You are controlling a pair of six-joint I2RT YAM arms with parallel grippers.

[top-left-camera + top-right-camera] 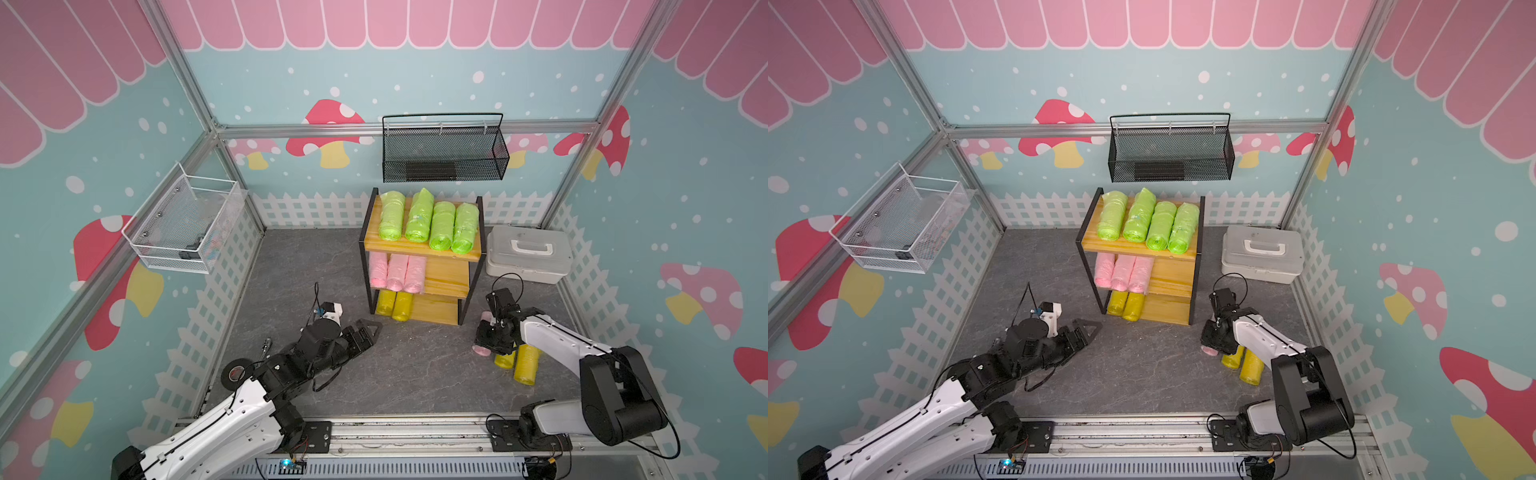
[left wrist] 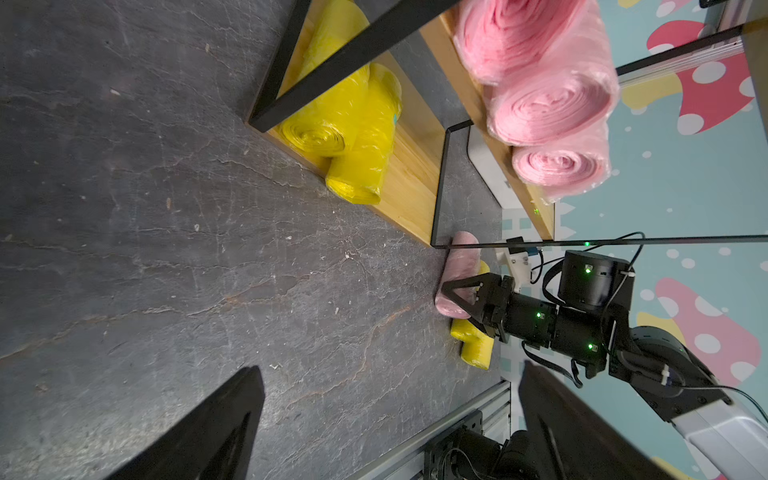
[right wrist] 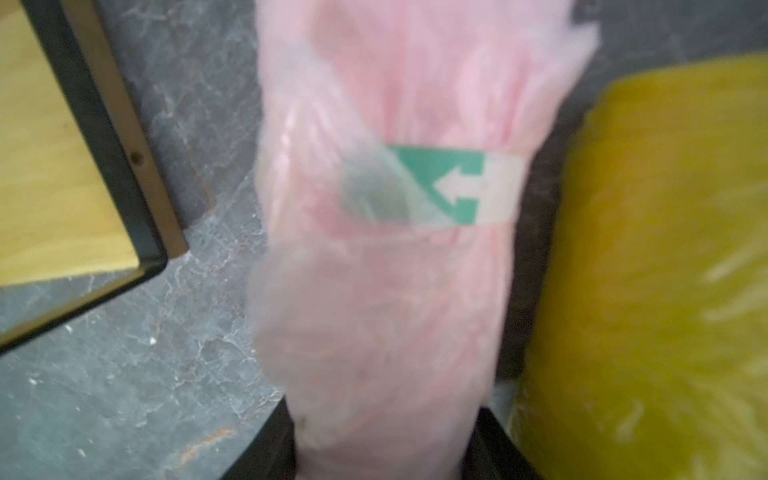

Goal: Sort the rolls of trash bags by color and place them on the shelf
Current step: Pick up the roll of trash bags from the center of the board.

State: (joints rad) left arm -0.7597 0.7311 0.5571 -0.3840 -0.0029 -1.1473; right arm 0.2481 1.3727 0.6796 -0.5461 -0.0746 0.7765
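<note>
Right wrist view: right arm [image 1: 552, 336] bent low, jaws pinching pink roll [image 3: 386, 249].

Pink roll [image 3: 382, 299], between right gripper [image 2: 454, 298] fingers: thin, crinkled, translucent plastic film.
Label band [image 3: 436, 187], on it: smooth, glossy.
Yellow roll [image 3: 665, 270], beside gripper: crinkled, glossy plastic.
Shelf [image 3: 45, 166], near gripper: smooth wood, matt black metal edging.
Floor [image 3: 137, 374], under gripper: matt, stone-veined.

A: How were the walls [image 1: 415, 83] finished?
B: Pale blue was printed, with pink scallops [image 1: 332, 25] above, mushrooms [image 1: 328, 120] and a white picket fence [image 1: 311, 210] below.
A: And the floor [image 1: 291, 270]?
B: Dark grey stone veining was seen. A black mesh basket [image 1: 444, 153] was hung on the far wall, a white wire basket [image 1: 174, 220] on the left, a white case [image 1: 528, 253] set far right.
</note>
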